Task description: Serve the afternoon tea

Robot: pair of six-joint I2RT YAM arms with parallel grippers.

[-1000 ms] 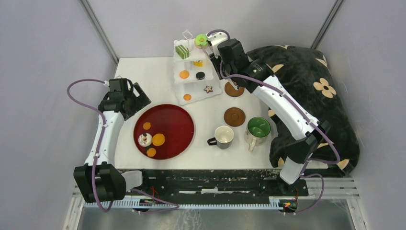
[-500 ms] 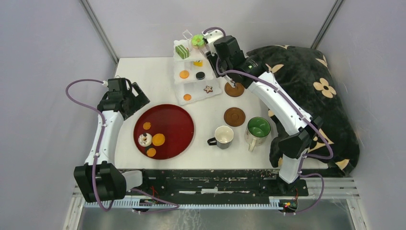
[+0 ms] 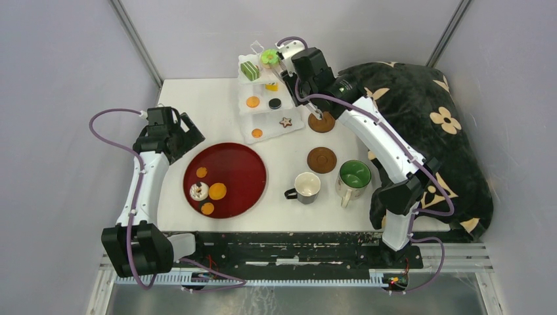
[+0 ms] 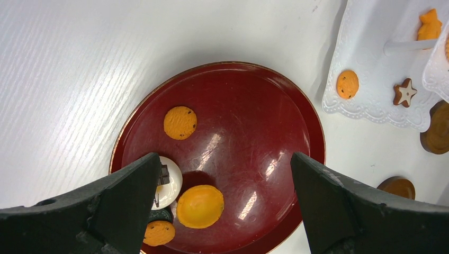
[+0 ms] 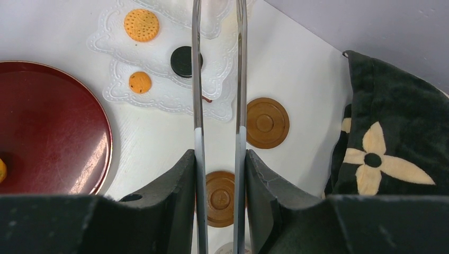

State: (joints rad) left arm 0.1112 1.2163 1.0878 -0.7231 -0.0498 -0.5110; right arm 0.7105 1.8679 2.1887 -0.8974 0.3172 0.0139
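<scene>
The white three-tier stand [image 3: 272,128] stands at the back of the table. It carries a green striped cake [image 3: 249,70], orange discs [image 3: 253,102] and a star cookie [image 3: 286,121]. My right gripper [image 5: 219,159] is shut on the metal tongs [image 5: 197,79], whose tips hold the green donut [image 3: 268,58] over the top tier. Two brown coasters [image 3: 322,159] [image 3: 322,123] lie bare, and two mugs [image 3: 307,186] [image 3: 355,176] stand on the table in front of them. My left gripper [image 4: 223,159] hangs open above the tray, with nothing between its fingers.
The dark red tray [image 3: 244,172] holds several orange discs [image 4: 200,206] and a white donut [image 4: 170,182]. A dark flowered blanket [image 3: 420,111] fills the right side beside the table. Grey walls close in behind and on both sides.
My right arm has shifted a little to the left, carrying the tongs and the green donut further over the stand's top tier. The left arm has not moved.
</scene>
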